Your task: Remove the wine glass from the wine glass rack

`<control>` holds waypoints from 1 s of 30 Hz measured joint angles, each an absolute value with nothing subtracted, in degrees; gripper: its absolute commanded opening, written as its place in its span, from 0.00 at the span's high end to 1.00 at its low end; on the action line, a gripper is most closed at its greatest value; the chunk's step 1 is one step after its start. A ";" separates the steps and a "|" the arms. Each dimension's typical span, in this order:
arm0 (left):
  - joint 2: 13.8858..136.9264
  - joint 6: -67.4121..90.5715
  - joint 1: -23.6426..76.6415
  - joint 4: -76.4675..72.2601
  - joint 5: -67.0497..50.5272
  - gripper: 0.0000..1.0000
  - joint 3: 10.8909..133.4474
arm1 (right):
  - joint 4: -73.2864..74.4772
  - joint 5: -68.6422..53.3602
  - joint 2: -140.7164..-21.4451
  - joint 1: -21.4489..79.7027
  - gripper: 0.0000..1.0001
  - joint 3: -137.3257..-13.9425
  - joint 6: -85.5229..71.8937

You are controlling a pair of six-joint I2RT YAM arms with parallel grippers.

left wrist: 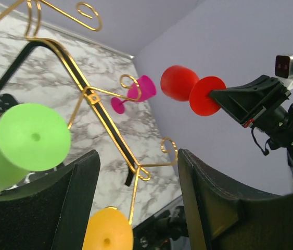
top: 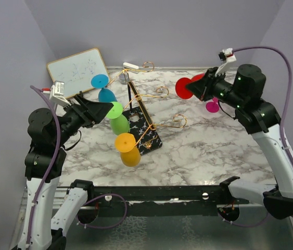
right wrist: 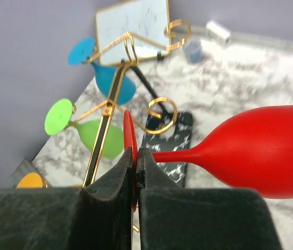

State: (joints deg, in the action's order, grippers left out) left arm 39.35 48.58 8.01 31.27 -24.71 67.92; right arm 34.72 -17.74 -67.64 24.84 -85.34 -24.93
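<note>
Clamping red glass (top: 183,87) by its foot in right gripper (right wrist: 136,156), well clear of rack (top: 141,112). Holding left gripper (left wrist: 136,156) part open, empty, beside green glass (left wrist: 32,136) hanging on rack.

Rack mid-table, glasses on its L side, one off to the R.
Gold wire wine glass rack (top: 145,125) stands mid marble-pattern table (top: 203,151); blue plastic wine glass (top: 103,88) (far), green plastic wine glass (top: 118,119) (mid) and yellow plastic wine glass (top: 128,149) (near) hang along its L side. Framed whiteboard (top: 77,72) far-L, behind rack. Red plastic wine glass (top: 188,86) R of rack, above table, in right gripper (top: 202,88); small pink plastic glass (top: 212,107) below, partly under that arm. Left gripper (top: 107,110) just L of green glass.
</note>
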 measured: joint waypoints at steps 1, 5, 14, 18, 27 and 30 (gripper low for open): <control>39.68 50.48 8.01 29.04 -26.22 0.36 67.22 | 33.82 -16.88 -66.35 24.84 0.99 -85.84 -22.02; 41.28 57.36 8.01 20.93 -30.76 0.36 64.84 | 29.45 -15.92 -64.55 24.84 0.99 -91.00 -13.26; 41.74 62.26 8.01 15.59 -33.65 0.36 66.02 | 21.82 -19.33 -65.36 25.08 0.99 -96.53 5.41; 40.51 62.48 8.01 15.49 -33.65 0.36 66.11 | 20.82 -20.58 -67.55 25.21 0.99 -98.70 12.38; 39.31 62.28 8.01 16.82 -33.63 0.36 66.11 | 14.46 -23.49 -70.32 26.50 0.99 -102.24 26.57; 38.92 62.33 8.01 17.50 -33.61 0.36 66.11 | 11.35 -23.73 -69.01 28.88 0.99 -98.70 31.16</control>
